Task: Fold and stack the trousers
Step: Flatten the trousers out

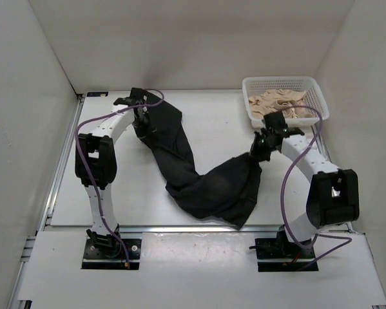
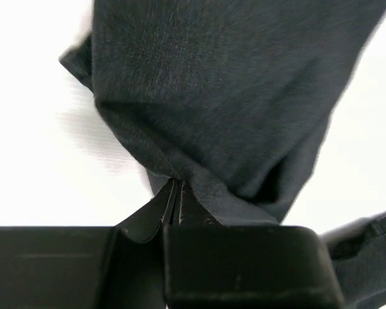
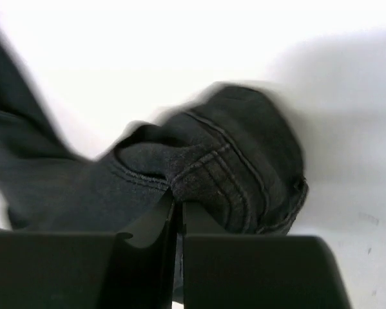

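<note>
- Our left gripper [image 1: 142,121] is at the far left of the desk [image 1: 115,193], jaws closed on a pinch of plain black cloth at one end of the trousers [image 1: 199,183].
- From that gripper the trousers trail toward 5 o'clock in a twisted band, belly out near the desk's middle, then climb toward 2 o'clock to the other arm, so the long axis runs roughly left to right between our two grips.
- Our right gripper [image 1: 261,152] is clamped shut on a bunched, double-stitched edge. We cannot tell if it is waistband or hem.
- Both ends are held, so neither arm has to reach. We judge the next move to be drawing the band out straight.
- A white basket [image 1: 279,80] of beige cloth [image 1: 279,104] sits just at 12 to 1 o'clock of the right gripper and limits any pull that way.
</note>
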Robot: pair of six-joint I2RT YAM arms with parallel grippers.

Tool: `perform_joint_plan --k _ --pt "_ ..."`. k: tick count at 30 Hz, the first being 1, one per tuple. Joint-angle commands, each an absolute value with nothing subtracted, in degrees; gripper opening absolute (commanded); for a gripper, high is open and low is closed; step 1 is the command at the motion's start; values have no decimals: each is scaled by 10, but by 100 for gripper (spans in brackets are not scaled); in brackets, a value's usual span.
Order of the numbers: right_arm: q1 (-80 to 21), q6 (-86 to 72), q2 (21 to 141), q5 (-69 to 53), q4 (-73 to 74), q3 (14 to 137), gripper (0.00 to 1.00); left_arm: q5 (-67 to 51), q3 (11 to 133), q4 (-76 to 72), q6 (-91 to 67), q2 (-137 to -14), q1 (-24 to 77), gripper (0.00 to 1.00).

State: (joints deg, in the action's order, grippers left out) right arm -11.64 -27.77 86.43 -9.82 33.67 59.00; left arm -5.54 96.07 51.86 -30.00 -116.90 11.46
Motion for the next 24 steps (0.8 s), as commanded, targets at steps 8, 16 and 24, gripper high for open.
perform_joint_plan --k 8,16,24 --pt "-111 -239 882 -57 468 1092 0 -39 1338 639 -301 -1058 62 10" --pt "-111 -253 643 118 468 873 0 -52 1236 621 -320 -853 -10 10" --pt "-111 -379 432 220 532 576 89 -68 907 597 -295 -782 -16 89"
